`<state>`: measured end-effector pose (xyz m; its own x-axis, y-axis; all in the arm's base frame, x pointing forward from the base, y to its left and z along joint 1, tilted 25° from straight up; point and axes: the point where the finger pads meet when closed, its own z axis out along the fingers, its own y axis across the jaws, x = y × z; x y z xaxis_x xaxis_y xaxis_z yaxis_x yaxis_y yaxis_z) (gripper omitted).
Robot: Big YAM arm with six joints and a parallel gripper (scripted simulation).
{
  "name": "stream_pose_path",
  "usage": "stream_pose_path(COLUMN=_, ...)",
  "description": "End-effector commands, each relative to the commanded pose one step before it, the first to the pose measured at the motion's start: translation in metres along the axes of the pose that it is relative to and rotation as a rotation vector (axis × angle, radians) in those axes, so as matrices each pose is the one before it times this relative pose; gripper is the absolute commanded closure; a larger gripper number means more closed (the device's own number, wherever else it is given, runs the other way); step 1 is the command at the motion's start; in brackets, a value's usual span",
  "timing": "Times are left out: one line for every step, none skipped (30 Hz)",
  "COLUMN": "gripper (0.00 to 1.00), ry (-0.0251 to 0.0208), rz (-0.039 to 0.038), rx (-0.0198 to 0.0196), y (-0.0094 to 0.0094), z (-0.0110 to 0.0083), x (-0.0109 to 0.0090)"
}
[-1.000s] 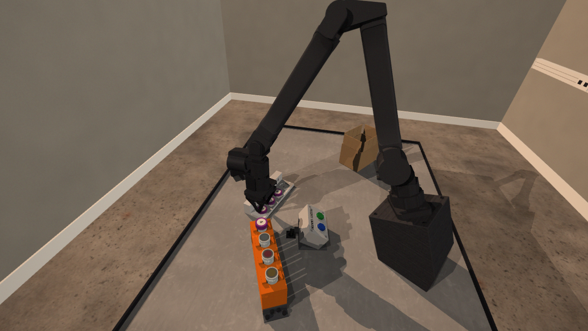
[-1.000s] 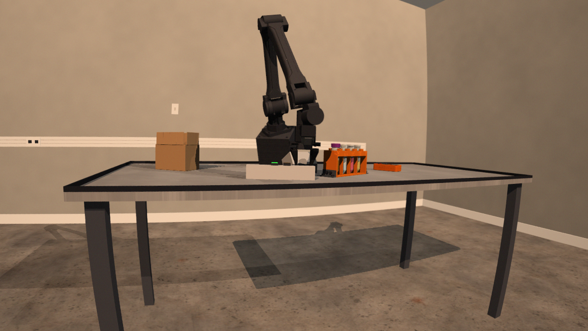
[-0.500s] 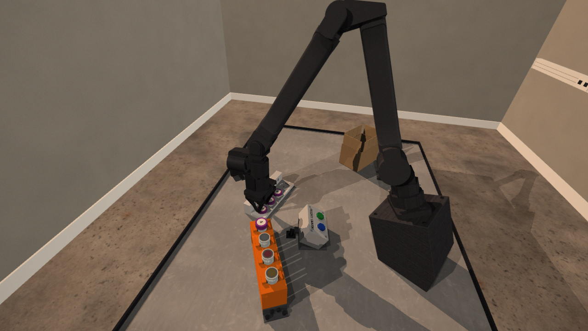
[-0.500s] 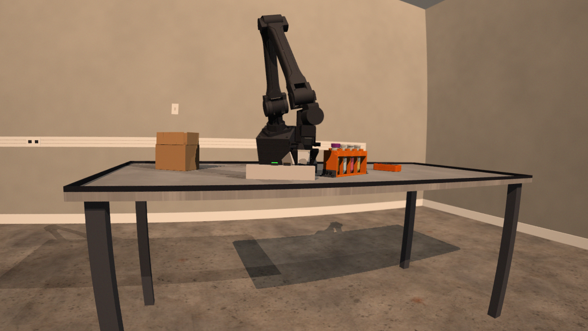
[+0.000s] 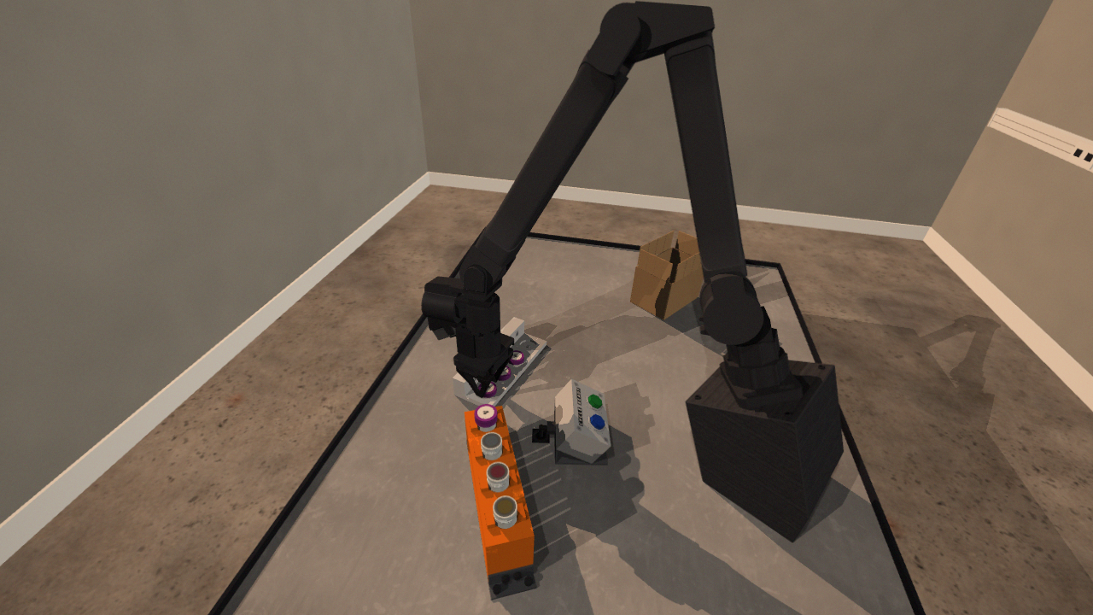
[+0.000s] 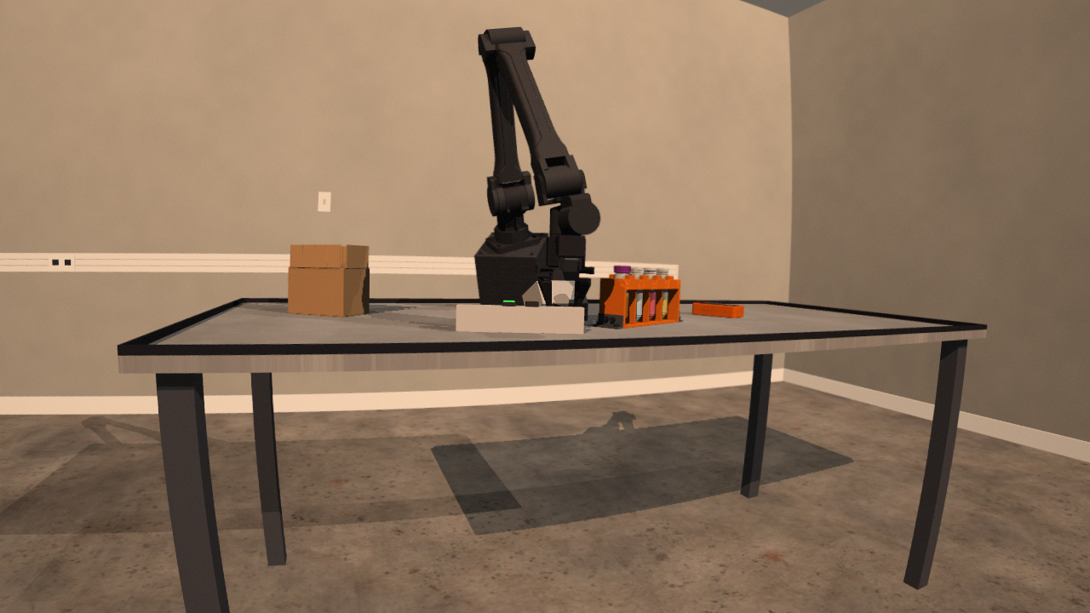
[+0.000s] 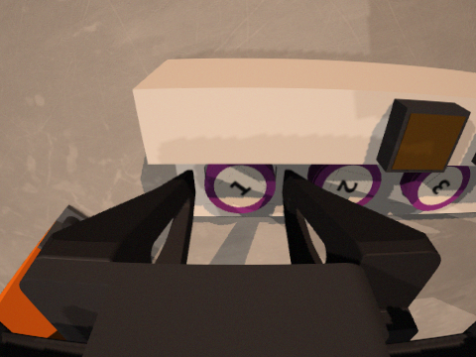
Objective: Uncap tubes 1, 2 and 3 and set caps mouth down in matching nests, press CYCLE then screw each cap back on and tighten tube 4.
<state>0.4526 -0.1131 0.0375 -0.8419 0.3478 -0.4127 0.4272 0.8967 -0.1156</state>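
Caps 1, 2, 3 in cap tray; tubes 1, 2, 3 in decapping station; all on counter.

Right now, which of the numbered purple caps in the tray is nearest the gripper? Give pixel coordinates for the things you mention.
Cap 1 [image 5: 488, 389] [image 7: 240, 187], at the tray end by the orange rack [image 5: 509, 535] [image 6: 639, 283] [image 7: 25, 307]; only it lies between the open fingers in the wrist view.

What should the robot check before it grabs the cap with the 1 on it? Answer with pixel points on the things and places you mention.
1. Green lamp [image 6: 508, 301] lit: ok.
2. Amber square lamp [image 7: 432, 142] dark: ok.
3. Black two-finger gripper [image 5: 482, 391] [image 7: 238, 180] open, holding nothing: ok.
4. Round purple-rimmed cap 1 [image 5: 488, 389] [image 7: 240, 186] between the fingertips as the wrist camera sees it: ok.
5. Fingertips low enough to grip: cannot tell.
6. Purple-rimmed cap 4 [image 5: 485, 414] [image 6: 622, 269] screwed tight: cannot tell.
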Motion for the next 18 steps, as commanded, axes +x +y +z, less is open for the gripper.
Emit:
stream_pose_path(gripper=0.53, ry=-0.00361, rz=0.00046, rx=0.00177, y=-0.00351, z=0.00619, x=-0.00457)
stream_pose_path(gripper=0.53, ry=0.00089, rz=-0.00007, rx=0.00044, y=-0.00053, z=0.00064, x=0.00094)
stream_pose_path(gripper=0.53, ry=0.00201, rz=-0.00014, rx=0.00068, y=-0.0006, z=0.00064, x=0.00121)
stream_pose_path(gripper=0.53, ry=0.00197, rz=-0.00046, rx=0.00042, y=-0.00025, z=0.00058, x=0.0013)
stream_pose_path(gripper=0.53, ry=0.0022, rz=-0.00049, rx=0.00045, y=-0.00024, z=0.00062, x=0.00146)
stream_pose_path(gripper=0.53, ry=0.00261, rz=-0.00059, rx=0.00051, y=-0.0003, z=0.00078, x=0.00174)
stream_pose_path(gripper=0.53, ry=-0.00083, rz=0.00018, rx=-0.00013, y=0.00001, z=0.0001, x=-0.00034)
stream_pose_path(gripper=0.53, ry=-0.00319, rz=0.00071, rx=-0.00065, y=0.00023, z=-0.00032, x=-0.0018)
stream_pose_path(gripper=0.53, ry=-0.00329, rz=0.00108, rx=-0.00058, y=0.00026, z=-0.00046, x=-0.00189)
stream_pose_path(gripper=0.53, ry=-0.00097, rz=-0.00004, rx=-0.00044, y=0.00038, z=-0.0002, x=-0.0005)
stream_pose_path(gripper=0.53, ry=0.00094, rz=-0.00085, rx=-0.00005, y=0.00016, z=0.00027, x=0.0007)
stream_pose_path(gripper=0.53, ry=0.00116, rz=-0.00031, rx=0.00021, y=-0.00011, z=0.00033, x=0.00077)
stream_pose_path(gripper=0.53, ry=0.00113, rz=0.00001, rx=0.00036, y=-0.00025, z=0.00033, x=0.00071)
stream_pose_path(gripper=0.53, ry=0.0, rz=0.0, rx=0.0, y=0.0, z=0.0, x=0.0)
stream_pose_path(gripper=0.53, ry=0.0, rz=0.0, rx=0.0, y=0.0, z=0.0, x=0.0)
stream_pose_path(gripper=0.53, ry=0.0014, rz=0.00033, rx=0.00044, y=-0.00029, z=0.00036, x=0.00089)
stream_pose_path(gripper=0.53, ry=0.00147, rz=-0.00026, rx=0.00039, y=-0.00028, z=0.00036, x=0.00094)
stream_pose_path(gripper=0.53, ry=0.0001, rz=0.0, rx=0.00008, y=-0.00013, z=0.00013, x=0.00012)
